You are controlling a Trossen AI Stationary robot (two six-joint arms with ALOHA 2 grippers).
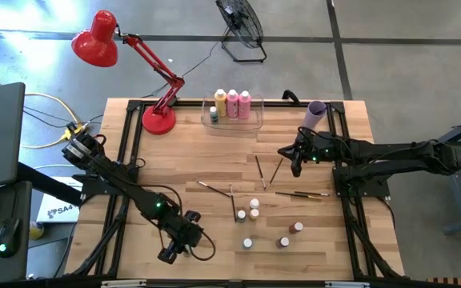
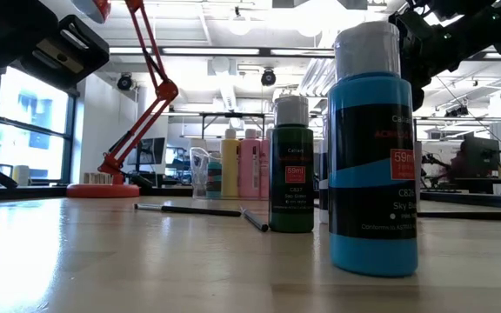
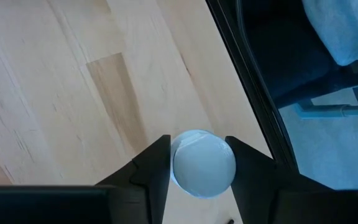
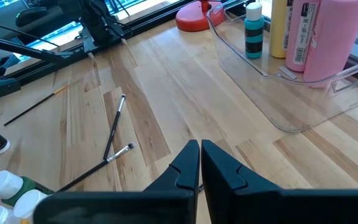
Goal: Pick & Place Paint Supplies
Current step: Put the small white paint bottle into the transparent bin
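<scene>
Wooden surface [image 1: 214,160] from above carries scattered bottles [image 1: 254,214] and brushes [image 1: 260,171] short of the bin [image 1: 256,120]; left wrist view shows left pincer [image 3: 199,163] clamping a white cap [image 3: 202,163], right pincer [image 4: 200,163] shut, empty.

Bare wood lies open ahead of my left gripper [image 3: 202,163]; the table's black frame rail [image 3: 253,93] (close alongside) hems one side.

Overhead camera straight down on the table [image 1: 214,160]; low one level across it; wrist cameras close above its wood.
</scene>
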